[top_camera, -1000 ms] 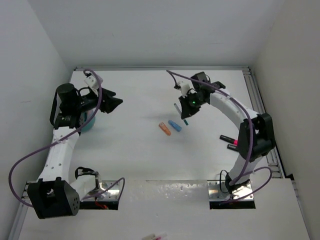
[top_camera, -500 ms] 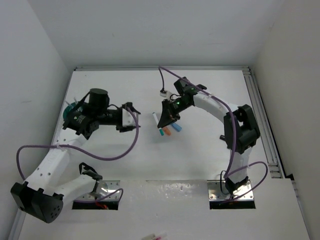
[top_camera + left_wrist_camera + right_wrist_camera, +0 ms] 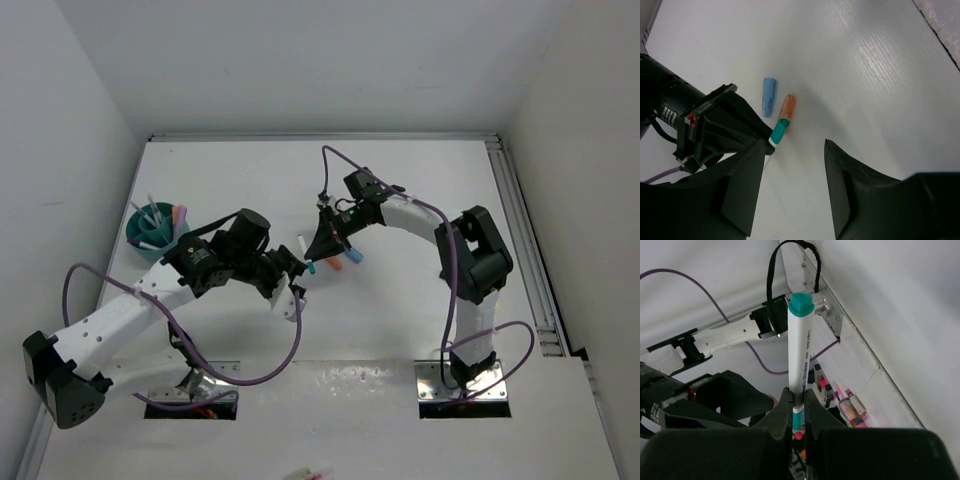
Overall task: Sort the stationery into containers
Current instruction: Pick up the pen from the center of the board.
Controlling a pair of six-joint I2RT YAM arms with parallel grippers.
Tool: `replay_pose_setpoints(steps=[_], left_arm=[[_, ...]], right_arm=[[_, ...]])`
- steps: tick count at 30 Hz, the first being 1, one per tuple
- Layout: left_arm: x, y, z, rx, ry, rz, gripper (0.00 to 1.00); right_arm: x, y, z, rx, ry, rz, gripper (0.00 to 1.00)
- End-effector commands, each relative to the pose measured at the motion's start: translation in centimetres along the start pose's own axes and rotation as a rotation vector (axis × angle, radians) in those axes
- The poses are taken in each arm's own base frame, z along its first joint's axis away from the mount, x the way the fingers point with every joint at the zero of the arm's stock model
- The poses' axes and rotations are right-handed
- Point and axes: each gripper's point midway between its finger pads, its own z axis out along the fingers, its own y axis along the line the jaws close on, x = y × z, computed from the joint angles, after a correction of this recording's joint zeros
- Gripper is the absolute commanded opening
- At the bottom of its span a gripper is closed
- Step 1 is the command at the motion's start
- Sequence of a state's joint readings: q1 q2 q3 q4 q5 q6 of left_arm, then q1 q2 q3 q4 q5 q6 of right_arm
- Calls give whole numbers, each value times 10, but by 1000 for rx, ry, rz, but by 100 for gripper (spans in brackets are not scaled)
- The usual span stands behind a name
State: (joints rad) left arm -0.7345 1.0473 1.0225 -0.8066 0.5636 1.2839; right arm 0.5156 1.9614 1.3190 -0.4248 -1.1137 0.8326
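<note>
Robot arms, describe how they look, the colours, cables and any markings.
The left arm and right arm have white tube-like links joined by bulky black joint housings. The left hand and right hand are matte black with two wedge-shaped fingers. A thin purple cable loops along each arm. Tiny white print marks the right wrist, unreadable.

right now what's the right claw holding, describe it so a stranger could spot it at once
Look to the middle of the white table, where the right arm's black claw sits. Clamped in it is a slim white-barrelled pen with teal ends. Unlike the stubby orange highlighter and stubby blue highlighter lying flat beside it, it is long, thin and gripped, not loose.
</note>
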Motion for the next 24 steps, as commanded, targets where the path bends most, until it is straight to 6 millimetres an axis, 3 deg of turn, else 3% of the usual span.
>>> replay_pose_setpoints(steps=[1,15,24], left_arm=[[-1,15,4,-40,29,101,57],[15,16,31,31,113,148,54],[20,22,31,10,129,143,32]], right_arm=[[0,14,3,-64,22,17,0],[12,19,12,-112,68,94,0],[18,24,14,-124,86,98,0]])
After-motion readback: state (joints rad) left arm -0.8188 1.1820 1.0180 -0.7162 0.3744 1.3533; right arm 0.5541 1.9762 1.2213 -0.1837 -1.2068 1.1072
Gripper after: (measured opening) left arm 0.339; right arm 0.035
